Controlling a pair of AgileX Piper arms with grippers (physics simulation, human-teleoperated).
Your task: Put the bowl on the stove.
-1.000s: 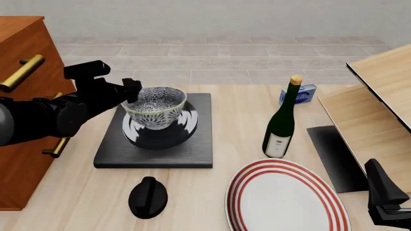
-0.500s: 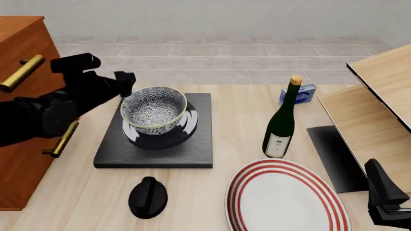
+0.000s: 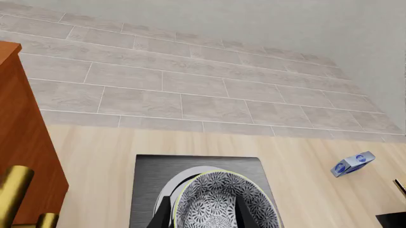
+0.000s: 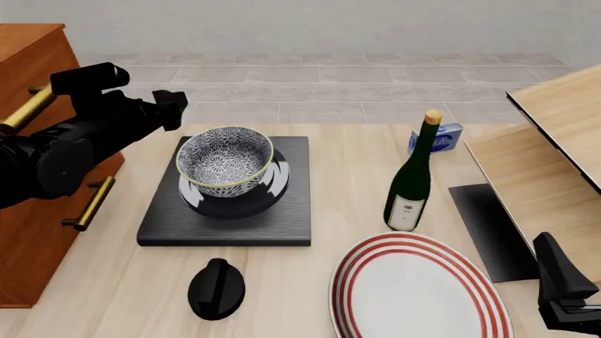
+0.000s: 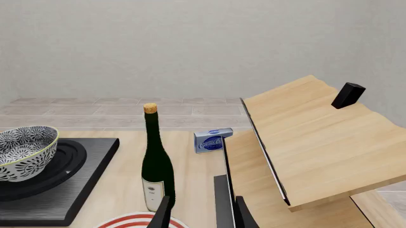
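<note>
While on stove [image 4: 162, 225], bowl [image 4: 225, 156] upright, left hand [image 4: 173, 105] apart.

No text is legible. The bottle [image 4: 410, 180] carries a pale label with print too small to read. The blue box [image 5: 211, 140] bears white lettering on its face, too blurred to read.

Open air round the left pincer [image 4: 172, 105]
Bowl [image 4: 225, 159] sits clear below-right; wooden cabinet [image 4: 28, 141] crowds its left side.
</note>
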